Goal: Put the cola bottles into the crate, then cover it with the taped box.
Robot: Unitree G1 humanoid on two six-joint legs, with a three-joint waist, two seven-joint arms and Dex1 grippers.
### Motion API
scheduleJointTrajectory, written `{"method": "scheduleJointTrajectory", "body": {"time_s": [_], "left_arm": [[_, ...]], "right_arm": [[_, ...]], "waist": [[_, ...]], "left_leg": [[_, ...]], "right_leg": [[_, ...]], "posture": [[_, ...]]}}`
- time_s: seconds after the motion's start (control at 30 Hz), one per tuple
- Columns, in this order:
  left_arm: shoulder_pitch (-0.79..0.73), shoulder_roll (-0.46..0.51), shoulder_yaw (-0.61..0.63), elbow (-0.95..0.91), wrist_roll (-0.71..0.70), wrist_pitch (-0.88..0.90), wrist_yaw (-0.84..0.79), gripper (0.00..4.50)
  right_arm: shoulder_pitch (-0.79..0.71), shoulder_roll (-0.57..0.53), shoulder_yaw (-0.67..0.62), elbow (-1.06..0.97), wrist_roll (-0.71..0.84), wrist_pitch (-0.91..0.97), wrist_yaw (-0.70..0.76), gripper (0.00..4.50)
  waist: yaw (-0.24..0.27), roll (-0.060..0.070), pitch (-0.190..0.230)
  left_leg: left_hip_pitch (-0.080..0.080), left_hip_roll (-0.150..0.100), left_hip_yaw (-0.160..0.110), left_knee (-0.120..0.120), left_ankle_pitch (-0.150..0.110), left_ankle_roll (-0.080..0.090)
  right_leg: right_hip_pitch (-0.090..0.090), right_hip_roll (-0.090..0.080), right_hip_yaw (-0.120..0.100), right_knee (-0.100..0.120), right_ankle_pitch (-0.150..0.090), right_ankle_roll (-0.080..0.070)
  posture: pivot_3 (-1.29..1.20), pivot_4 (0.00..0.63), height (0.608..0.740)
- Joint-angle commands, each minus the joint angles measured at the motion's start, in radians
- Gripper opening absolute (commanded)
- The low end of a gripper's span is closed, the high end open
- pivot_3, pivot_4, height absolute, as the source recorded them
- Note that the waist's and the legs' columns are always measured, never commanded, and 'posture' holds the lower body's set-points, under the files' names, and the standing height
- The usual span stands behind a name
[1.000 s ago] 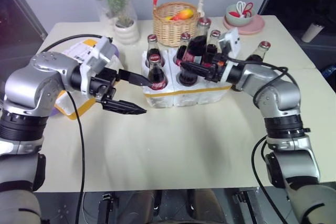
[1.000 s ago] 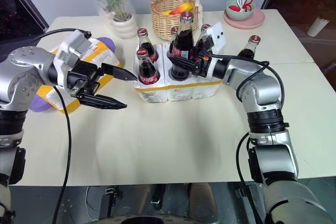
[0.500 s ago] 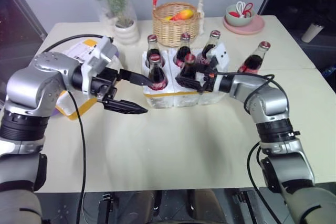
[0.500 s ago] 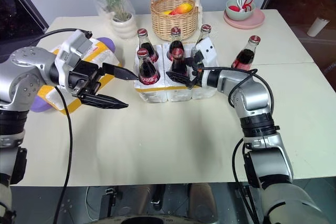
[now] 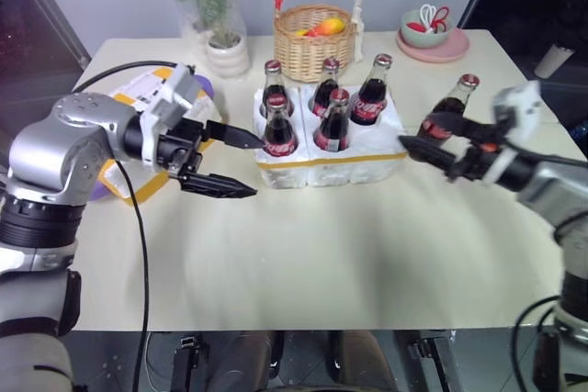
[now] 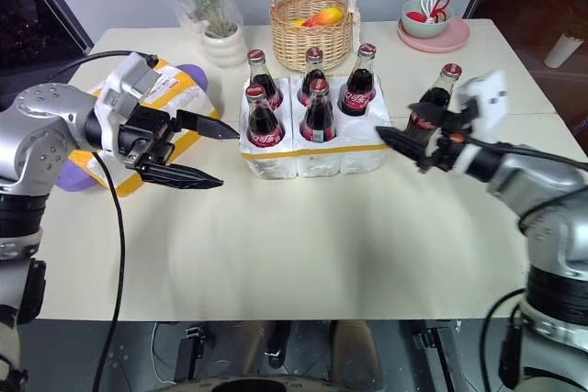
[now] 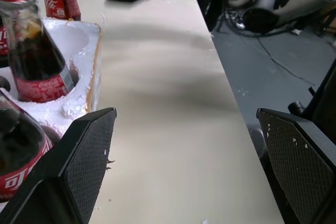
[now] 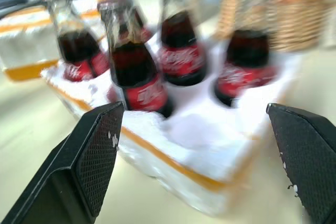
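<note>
On the desk (image 5: 303,245), the crate (image 5: 331,158) sat in the middle with five bottles (image 5: 333,121) standing in its holes. One hole at the front right had no bottle. A sixth bottle (image 5: 450,107) stood on the desk, to the right of the crate. The right gripper (image 5: 432,140) was wide open and held nothing, just in front of that bottle. The left gripper (image 5: 234,162) was wide open too, beside the crate's left end, holding nothing. The taped box (image 5: 138,94) lay at the far left, behind the left arm.
</note>
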Motion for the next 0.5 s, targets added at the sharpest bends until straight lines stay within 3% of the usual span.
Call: {"method": "scheduleJointTrajectory", "body": {"time_s": [0.03, 0.27, 0.5], "left_arm": [[-0.01, 0.005, 0.039, 0.003, 0.0, -0.014, 0.003, 4.5], [0.008, 0.01, 0.051, -0.012, -0.012, -0.008, 0.006, 4.5], [-0.013, -0.002, 0.048, 0.004, 0.003, -0.019, 0.007, 4.5]], "right_arm": [[0.048, -0.031, -0.082, -0.02, 0.021, -0.003, -0.014, 4.44], [0.129, -0.018, -0.109, 0.059, -0.082, -0.098, -0.115, 4.44], [0.084, 0.018, -0.07, 0.169, -0.115, -0.174, -0.151, 4.44]], "waist": [[-0.001, 0.0, 0.0], [0.002, 0.0, 0.0], [0.002, 0.0, 0.0]], "left_leg": [[0.0, 0.0, 0.0, 0.0, 0.0, 0.0], [0.0, 0.0, 0.0, 0.0, 0.001, -0.002], [0.0, 0.0, 0.001, 0.0, 0.003, -0.005]], "right_leg": [[0.0, 0.0, 0.0, 0.0, 0.0, 0.0], [0.0, 0.0, 0.0, 0.0, 0.0, 0.0], [0.0, 0.0, 0.0, 0.0, 0.0, 0.0]], "posture": [[0.0, 0.15, 0.74], [0.0, 0.15, 0.74], [0.0, 0.15, 0.74]]}}
